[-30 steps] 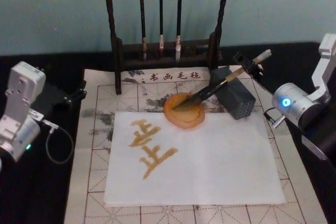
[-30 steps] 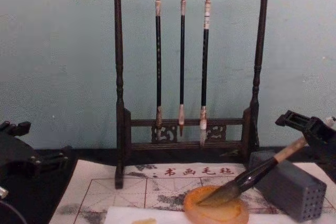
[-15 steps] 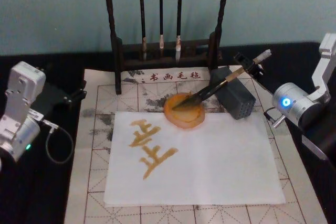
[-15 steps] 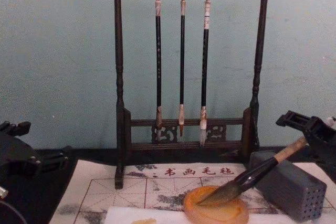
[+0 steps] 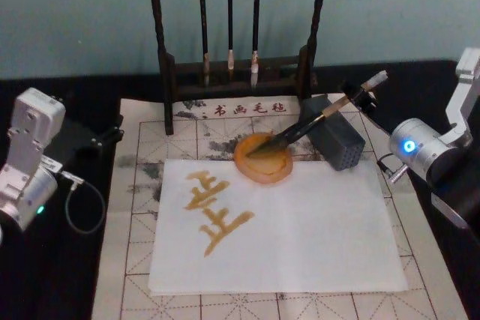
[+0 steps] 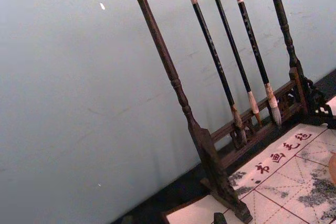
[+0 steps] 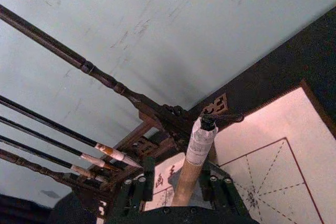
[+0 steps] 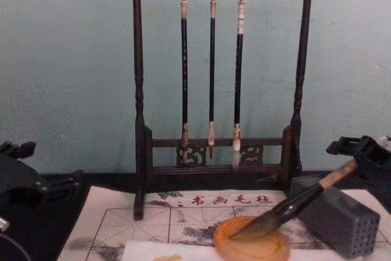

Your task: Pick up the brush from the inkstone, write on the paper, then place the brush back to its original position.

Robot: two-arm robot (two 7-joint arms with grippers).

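Brush [image 5: 311, 121], tan handle, black ferrule, dark tuft in amber inkstone [image 5: 262, 175]

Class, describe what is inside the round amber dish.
The dark bristle tuft of the large tan-handled brush rests inside the round translucent amber inkstone. The floor beneath the tuft is covered.

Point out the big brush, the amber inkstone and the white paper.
Brush [image 5: 304, 124], head view: on the glossy black ferrule, midway along the brush.
Inkstone [image 5: 262, 180], head view: on the near rim of the dish.
Paper [image 5: 315, 230], head view: on the blank right half of the sheet.
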